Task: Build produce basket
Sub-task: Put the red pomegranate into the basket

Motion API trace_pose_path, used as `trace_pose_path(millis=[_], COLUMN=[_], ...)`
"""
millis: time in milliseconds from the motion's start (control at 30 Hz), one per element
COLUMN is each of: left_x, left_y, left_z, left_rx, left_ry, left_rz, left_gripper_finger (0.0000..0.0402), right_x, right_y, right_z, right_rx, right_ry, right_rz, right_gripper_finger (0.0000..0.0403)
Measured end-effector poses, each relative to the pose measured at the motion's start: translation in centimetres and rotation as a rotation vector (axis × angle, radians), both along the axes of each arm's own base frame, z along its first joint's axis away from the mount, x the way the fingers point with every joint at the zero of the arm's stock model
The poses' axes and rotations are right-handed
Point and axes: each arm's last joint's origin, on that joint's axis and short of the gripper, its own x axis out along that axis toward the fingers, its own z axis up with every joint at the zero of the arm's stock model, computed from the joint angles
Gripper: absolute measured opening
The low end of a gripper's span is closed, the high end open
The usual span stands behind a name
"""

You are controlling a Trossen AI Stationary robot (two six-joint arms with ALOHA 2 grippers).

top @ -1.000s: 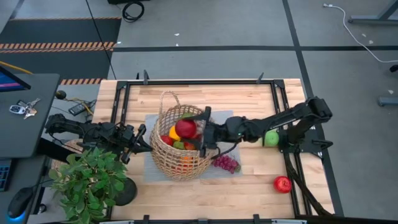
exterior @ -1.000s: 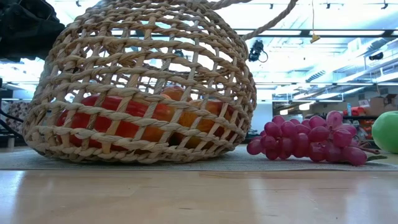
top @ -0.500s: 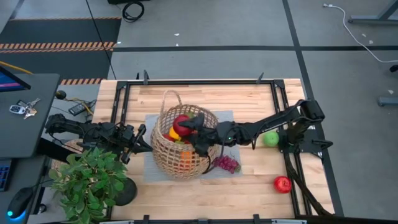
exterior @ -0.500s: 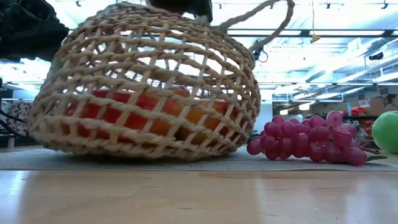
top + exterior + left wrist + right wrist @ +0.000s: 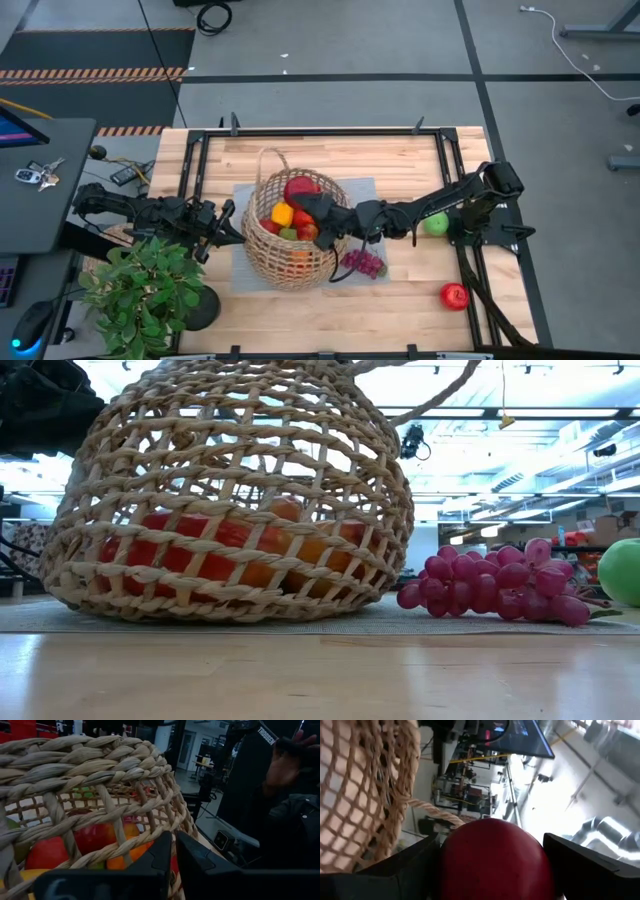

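Note:
The tan wicker basket [image 5: 290, 240] stands by its bottom on a grey mat [image 5: 365, 190] and holds several fruits, among them a yellow one [image 5: 282, 214] and an orange one [image 5: 320, 550]. My right gripper [image 5: 305, 197] reaches in from the right over the basket's open top, shut on a red apple [image 5: 300, 187]. My left gripper [image 5: 228, 226] is at the basket's left side, shut on nothing. Purple grapes [image 5: 362, 263], a green fruit [image 5: 436, 222] and another red apple [image 5: 454, 295] lie on the table to the right. My left gripper has nothing between its two closed fingers, by the basket's left side. They come level from the table's left. The basket stands upright on the mat. My right gripper pinches the red apple by two opposite sides [image 5: 451, 865] between its fingers [image 5: 395, 870]. They come level from the table's right, with the apple over the far part of the basket's opening. Whether it touches the fruit below, I cannot tell.
A leafy potted plant [image 5: 140, 290] stands at the near left corner, close to the left arm. A black frame [image 5: 440, 150] runs round the table. A person's hand [image 5: 287, 762] shows in the room beyond the table.
My right gripper has rolled about its own line and sunk a little with the red apple, carrying it toward the far side of the basket's opening. The basket rocked and shifted on the mat, then settled back upright.

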Motion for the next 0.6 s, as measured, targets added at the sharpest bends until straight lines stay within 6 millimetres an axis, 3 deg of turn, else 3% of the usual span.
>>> trace_pose_path(millis=[133,333,467,600], left_x=[0.0,0.0,0.0,0.0], left_y=[0.0,0.0,0.0,0.0], left_z=[0.0,0.0,0.0,0.0], left_rx=[0.0,-0.001,0.0,0.0], left_ry=[0.0,0.0,0.0,0.0], left_rz=[0.0,0.0,0.0,0.0], left_gripper_finger=[0.003,0.0031,0.0036,0.0033], right_x=[0.0,0.0,0.2,0.0], right_y=[0.1,-0.1,-0.8,-1.8], right_z=[0.0,0.0,0.5,2.1], right_rx=[-0.071,-0.03,0.094,0.364], right_ry=[0.027,0.009,-0.087,-0.355], right_rz=[-0.002,-0.003,0.012,0.079], right_gripper_finger=[0.0352,0.0352,0.0352,0.0352])
